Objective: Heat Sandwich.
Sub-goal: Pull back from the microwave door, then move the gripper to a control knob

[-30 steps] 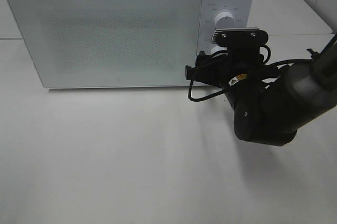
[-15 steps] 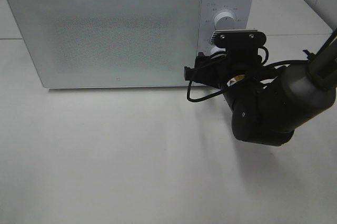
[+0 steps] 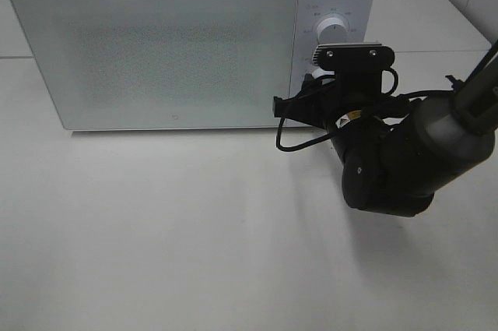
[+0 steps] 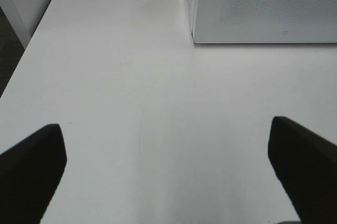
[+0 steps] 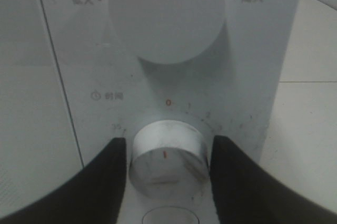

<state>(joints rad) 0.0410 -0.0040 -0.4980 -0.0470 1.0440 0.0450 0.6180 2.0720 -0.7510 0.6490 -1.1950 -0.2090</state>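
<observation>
White tabletop (image 3: 156, 230) spreads bare under both arms, and at its far side stands the boxy white microwave oven (image 3: 156, 43), its frosted door (image 3: 117, 89) shut. We cannot see the sandwich in any view; we judge it may be behind that door, which lies just to the left of the right gripper (image 5: 168, 146). That gripper is pressed up to the control panel with its black fingers (image 5: 105, 182) against both sides of the small round silver timer knob (image 5: 167, 163), clamped on it as far as the wrist view shows. The knob's red mark points at the zero. The large white power dial (image 5: 166, 13) sits higher on the panel, beyond the fingertips. The left gripper (image 4: 166, 126) hangs spread wide over bare table, with only the oven's near corner ahead of it. To do this well, we would hold the wrist square to the panel, grip firmly enough not to slip, then turn smoothly off zero. Compared with a second ago, the right arm has barely moved in the high view.
</observation>
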